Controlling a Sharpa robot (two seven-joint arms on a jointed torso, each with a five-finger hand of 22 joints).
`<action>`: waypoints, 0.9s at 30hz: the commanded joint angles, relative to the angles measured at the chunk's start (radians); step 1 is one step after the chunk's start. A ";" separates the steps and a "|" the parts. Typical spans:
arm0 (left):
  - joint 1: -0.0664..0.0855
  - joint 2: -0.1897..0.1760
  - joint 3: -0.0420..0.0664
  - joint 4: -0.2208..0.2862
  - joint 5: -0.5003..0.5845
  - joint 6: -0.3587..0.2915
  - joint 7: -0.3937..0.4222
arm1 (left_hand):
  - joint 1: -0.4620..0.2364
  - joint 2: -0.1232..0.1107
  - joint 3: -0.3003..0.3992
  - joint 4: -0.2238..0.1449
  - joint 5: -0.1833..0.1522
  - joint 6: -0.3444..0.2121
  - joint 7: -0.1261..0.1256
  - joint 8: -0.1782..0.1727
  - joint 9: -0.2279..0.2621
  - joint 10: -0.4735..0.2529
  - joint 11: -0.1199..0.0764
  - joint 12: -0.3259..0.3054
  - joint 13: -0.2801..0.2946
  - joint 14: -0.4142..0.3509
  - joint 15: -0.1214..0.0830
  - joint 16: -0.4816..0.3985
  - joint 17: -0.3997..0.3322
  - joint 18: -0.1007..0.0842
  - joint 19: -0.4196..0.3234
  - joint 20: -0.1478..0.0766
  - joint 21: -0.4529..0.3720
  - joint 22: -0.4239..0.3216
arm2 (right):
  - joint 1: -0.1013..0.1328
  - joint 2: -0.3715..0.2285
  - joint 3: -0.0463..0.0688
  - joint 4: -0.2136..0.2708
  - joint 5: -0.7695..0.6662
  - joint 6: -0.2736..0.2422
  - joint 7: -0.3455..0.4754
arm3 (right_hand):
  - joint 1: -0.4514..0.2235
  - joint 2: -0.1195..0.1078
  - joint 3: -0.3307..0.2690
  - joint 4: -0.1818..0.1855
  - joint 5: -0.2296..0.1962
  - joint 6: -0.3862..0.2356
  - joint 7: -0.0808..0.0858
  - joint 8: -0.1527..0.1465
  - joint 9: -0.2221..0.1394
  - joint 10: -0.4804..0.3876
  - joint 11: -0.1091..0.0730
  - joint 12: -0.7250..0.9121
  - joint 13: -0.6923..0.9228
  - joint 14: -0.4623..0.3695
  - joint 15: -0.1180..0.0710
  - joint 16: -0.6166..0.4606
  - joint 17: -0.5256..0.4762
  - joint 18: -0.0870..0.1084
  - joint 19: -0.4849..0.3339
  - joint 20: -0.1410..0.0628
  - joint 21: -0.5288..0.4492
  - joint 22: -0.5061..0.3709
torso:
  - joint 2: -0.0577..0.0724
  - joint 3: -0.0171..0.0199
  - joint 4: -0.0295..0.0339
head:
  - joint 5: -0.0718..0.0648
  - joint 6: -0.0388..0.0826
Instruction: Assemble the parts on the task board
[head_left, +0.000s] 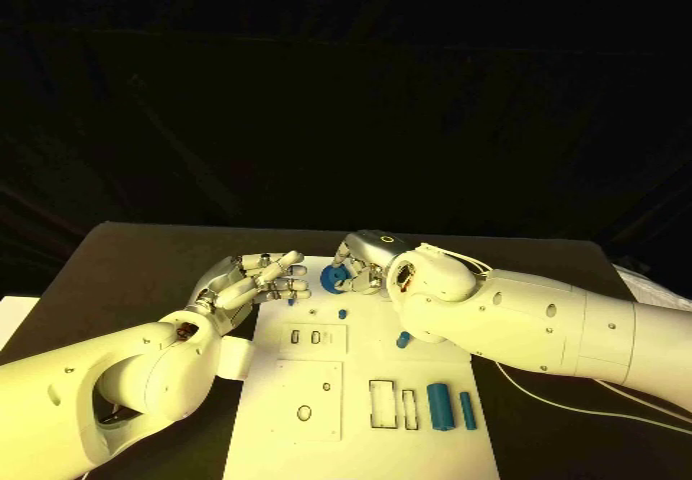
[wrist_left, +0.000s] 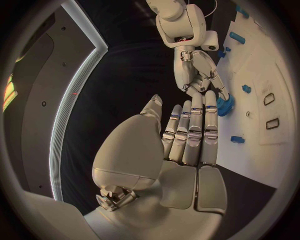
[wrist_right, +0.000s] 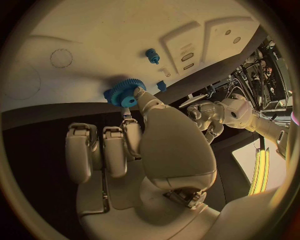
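The white task board (head_left: 361, 440) lies in the middle of the black table. At its far end my right hand (head_left: 372, 262) pinches a blue gear (head_left: 335, 278) just above the board; the right wrist view shows the thumb and a finger on the gear (wrist_right: 125, 93). To the left of the gear my left hand (head_left: 260, 282) hovers over the board's left edge with fingers stretched out and nothing in them. The left wrist view shows those straight fingers (wrist_left: 190, 132) reaching towards the right hand (wrist_left: 197, 75) and the gear (wrist_left: 225, 105).
Two blue cylinders (head_left: 451, 408) lie at the board's near right, beside empty rectangular slots (head_left: 382, 403). A small blue peg (head_left: 343, 313) and another blue piece (head_left: 404, 340) sit mid-board. A tiny blue part (head_left: 293, 297) lies by my left fingertips. Black table surrounds the board.
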 joint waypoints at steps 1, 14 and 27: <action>0.000 0.003 0.000 0.001 0.002 0.020 0.006 | 0.010 0.001 0.002 -0.006 -0.004 0.006 0.003 -0.005 -0.001 0.004 0.002 -0.004 -0.001 0.003 0.004 -0.005 0.001 0.018 0.003 0.003 -0.003 -0.001 | -0.001 0.010 -0.001 -0.009 -0.018 0.025 -0.024 | -0.011 0.004 0.033 0.024 0.007 0.044 -0.021 -0.001 0.028 -0.010 0.001 -0.007 -0.003 0.074 -0.001 -0.004 0.117 -0.011 0.004 0.000 0.002 0.076 | -0.001 0.0008 -0.0009 | 0.002 -0.002; 0.000 0.002 0.000 0.001 0.002 0.019 0.006 | 0.010 0.001 0.002 -0.006 -0.004 0.006 0.003 -0.005 -0.001 0.004 0.002 -0.004 -0.001 0.003 0.004 -0.005 0.001 0.018 0.003 0.003 -0.003 -0.001 | -0.005 0.021 -0.005 -0.014 -0.021 0.070 -0.026 | -0.042 -0.025 0.025 0.028 0.019 0.033 -0.013 -0.015 0.023 -0.019 0.009 -0.024 -0.013 0.074 0.006 -0.005 0.116 -0.011 0.002 0.006 0.001 0.074 | -0.001 0.0013 -0.0026 | 0.005 -0.006; 0.000 0.001 0.000 0.000 0.002 0.019 0.005 | 0.010 0.001 0.002 -0.006 -0.004 0.006 0.003 -0.005 -0.001 0.004 0.002 -0.004 -0.001 0.003 0.004 -0.005 0.001 0.018 0.003 0.003 -0.003 -0.001 | -0.007 0.020 -0.005 -0.016 -0.025 0.046 -0.028 | -0.084 -0.066 -0.011 0.044 0.006 -0.084 0.016 -0.036 -0.012 -0.073 0.034 -0.123 -0.087 0.071 0.027 -0.010 0.108 -0.008 -0.008 0.024 -0.005 0.063 | -0.001 0.0016 -0.0022 | 0.002 -0.006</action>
